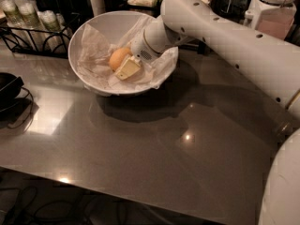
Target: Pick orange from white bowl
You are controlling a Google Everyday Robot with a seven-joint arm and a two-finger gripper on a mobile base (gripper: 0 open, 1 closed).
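Observation:
The white bowl (89, 81) with its crinkled paper liner stands at the back left of the grey table. The orange (117, 56) lies inside it, near the middle. My gripper (123, 64) reaches down into the bowl from the right and sits right against the orange on its near right side. The white arm (220, 36) stretches from the right edge across the bowl's right rim and hides part of the liner.
A black dish (7, 86) sits at the left table edge. A black wire rack with jars (28, 27) stands behind the bowl on the left. Cups and a tray line the back, with a lidded jar (276, 8) at the back right. The table's front edge runs along the bottom.

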